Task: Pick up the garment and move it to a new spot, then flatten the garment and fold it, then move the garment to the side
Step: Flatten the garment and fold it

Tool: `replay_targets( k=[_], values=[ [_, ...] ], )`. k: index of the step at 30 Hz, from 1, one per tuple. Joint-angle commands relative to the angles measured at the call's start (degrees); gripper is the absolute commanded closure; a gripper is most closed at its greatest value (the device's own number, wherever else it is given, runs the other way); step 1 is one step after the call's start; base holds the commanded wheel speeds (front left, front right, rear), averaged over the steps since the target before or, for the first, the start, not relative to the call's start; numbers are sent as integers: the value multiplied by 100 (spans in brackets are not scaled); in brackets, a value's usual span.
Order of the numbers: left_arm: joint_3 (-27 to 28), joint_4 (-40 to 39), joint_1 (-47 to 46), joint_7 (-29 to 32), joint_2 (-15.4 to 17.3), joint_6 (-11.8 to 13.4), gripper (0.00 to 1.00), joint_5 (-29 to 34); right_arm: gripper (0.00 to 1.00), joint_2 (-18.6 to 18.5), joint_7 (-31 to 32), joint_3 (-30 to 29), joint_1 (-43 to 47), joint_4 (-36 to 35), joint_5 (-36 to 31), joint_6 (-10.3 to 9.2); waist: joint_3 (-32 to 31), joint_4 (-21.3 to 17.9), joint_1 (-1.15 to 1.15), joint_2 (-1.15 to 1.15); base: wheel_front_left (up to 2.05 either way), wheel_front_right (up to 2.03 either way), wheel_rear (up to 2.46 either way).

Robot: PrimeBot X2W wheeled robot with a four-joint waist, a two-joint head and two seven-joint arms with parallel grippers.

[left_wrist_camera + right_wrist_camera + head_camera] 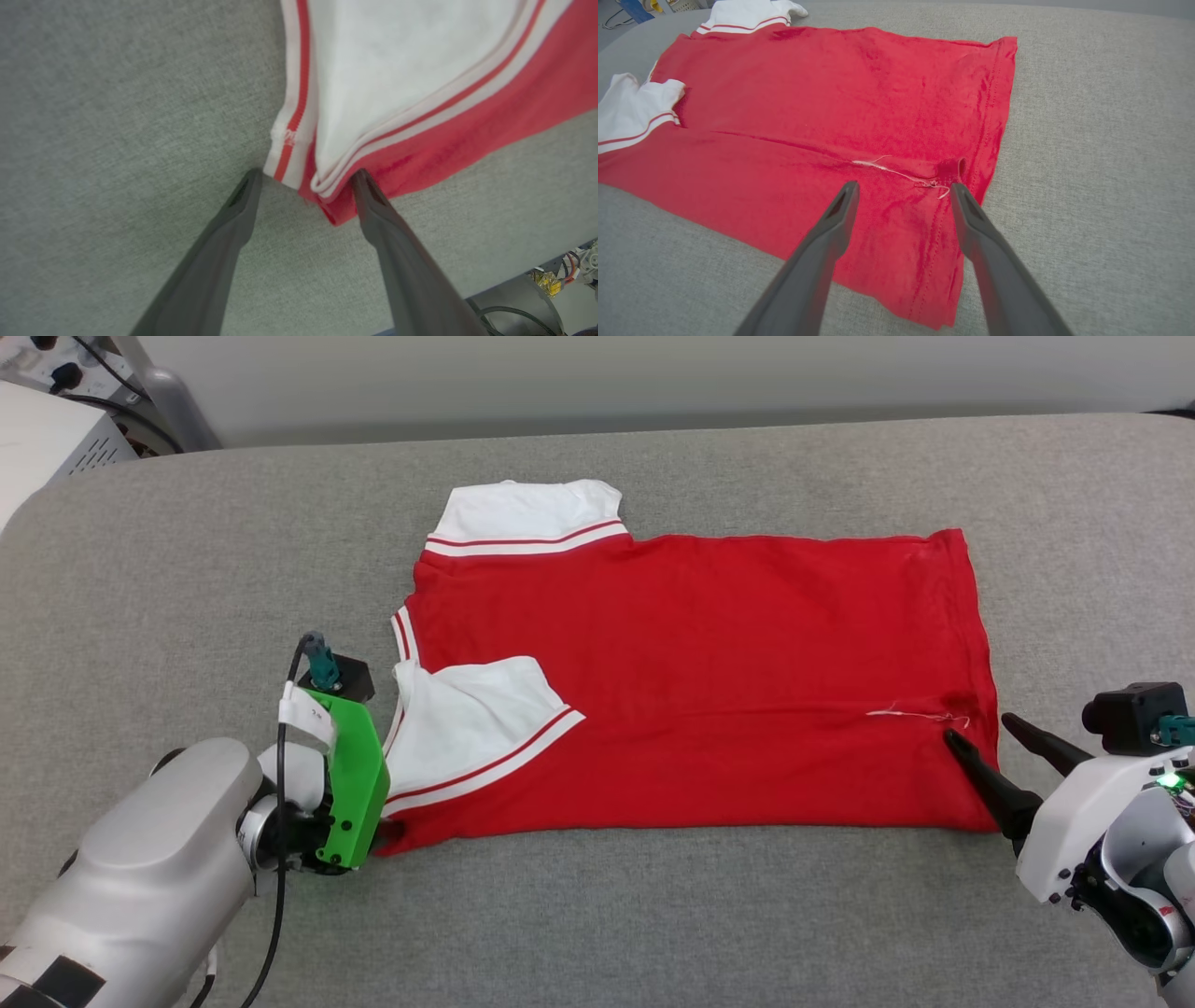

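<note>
The garment [700,663] lies spread on the grey padded table [187,569], red with white sleeves. Its near long edge is folded in, so one white sleeve [467,728] rests on the red body. My left gripper [306,175] is open, its fingers straddling the garment's [467,140] near-left corner just above the table; in the head view the green wrist mount [355,775] hides them. My right gripper [977,726] is open over the hem at the near-right corner, its fingertips [852,186] over red cloth [831,93] beside a loose white thread [896,172]. Neither gripper holds anything.
A white equipment box [47,439] with cables stands beyond the table's far left corner. The table's edge, with wiring [551,280] below it, lies close to my left gripper. Bare grey surface surrounds the garment on all sides.
</note>
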Motion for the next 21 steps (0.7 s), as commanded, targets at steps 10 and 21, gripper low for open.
replay_targets(
  k=[10,21],
  values=[
    [-201,493,289,-253,-307,-112,100,-99,0,-95,-35,60,-232,-34,-43,-3,92,-73,0,24,0,0,0],
    [-136,130,149,-1042,-104,-141,100,-138,0,-1093,1147,443,-671,-527,-20,-3,-223,-3,0,24,0,0,0]
  ],
)
